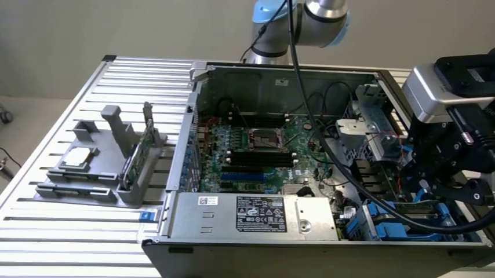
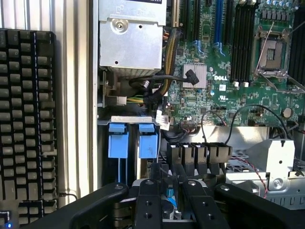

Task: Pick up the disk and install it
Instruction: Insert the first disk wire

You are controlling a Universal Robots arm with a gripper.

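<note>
My black gripper point(image 1: 435, 194) hangs low over the drive bay at the front corner of the open computer case point(image 1: 270, 72), on the exterior view's right. In the wrist view its fingers point(image 2: 147, 202) stand close together around a narrow blue piece, the carrier edge of the disk point(image 2: 169, 198). The disk's silver body and label are hidden behind the fingers. Just ahead of the gripper point(image 2: 169, 188), two blue carrier tabs point(image 2: 118, 140) sit side by side in the bay, also seen as blue carriers point(image 1: 386, 223) in the exterior view.
The case holds a motherboard point(image 1: 255, 145), a silver power supply point(image 1: 255, 214) beside the bay, and loose black cables point(image 1: 340, 168). A grey holder point(image 1: 93, 179) on the exterior view's left carries a small silver chip point(image 1: 80, 156) and an upright green card point(image 1: 138, 152). A black keyboard point(image 2: 28, 119) lies outside the case.
</note>
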